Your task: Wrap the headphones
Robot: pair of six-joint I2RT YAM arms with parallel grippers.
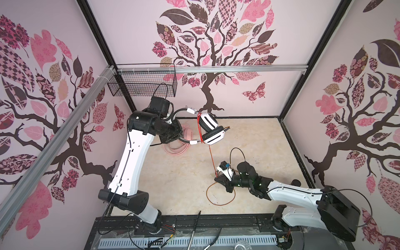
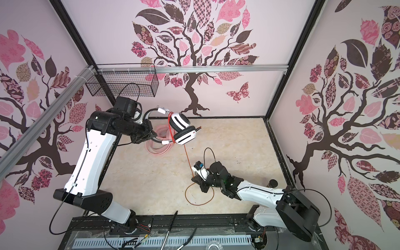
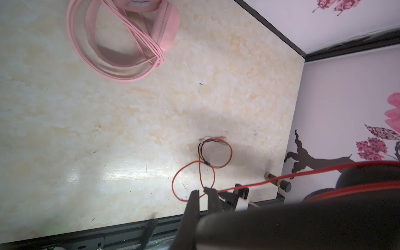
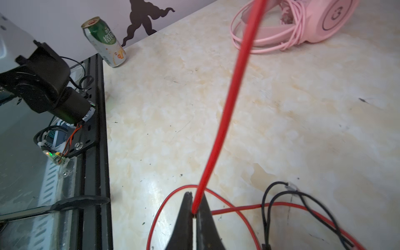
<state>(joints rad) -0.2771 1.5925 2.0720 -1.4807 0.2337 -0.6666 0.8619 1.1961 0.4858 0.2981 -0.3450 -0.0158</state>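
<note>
Left hand (image 2: 151, 136) raised over the far-left part of the tabletop (image 1: 173, 173), fingers together and clamped on the black headband (image 2: 149, 111) of the white-and-black headset (image 1: 208, 123); that headset is off the surface, earcups pointing toward the middle of the cell; several turns of the orange-red cord (image 1: 212, 158) are wound across it just by the earcups; from there the cord drops slantwise to the right hand (image 4: 194, 203), low over the middle of the tabletop; the right wrist view shows its fingers pinched together on the cord, which rises taut from between them; past the grip, the slack lies on the tabletop in a loose loop just beside the hand; the cord's end splits into thin black leads (image 4: 266, 205), which lie curled nearby; the left wrist view shows a small green plug there. Pink headset (image 3: 164, 21) flat on the tabletop at far left, below the raised headset and partly hidden by the left arm in both top views; pink cord (image 3: 138, 36) gathered in loops over and around its band, touching it. Drink can (image 4: 106, 43), green and orange, at the near-left edge of the tabletop, well apart from both headsets. Wire basket (image 1: 142, 84) hung on the back rail at the far-left corner.
</note>
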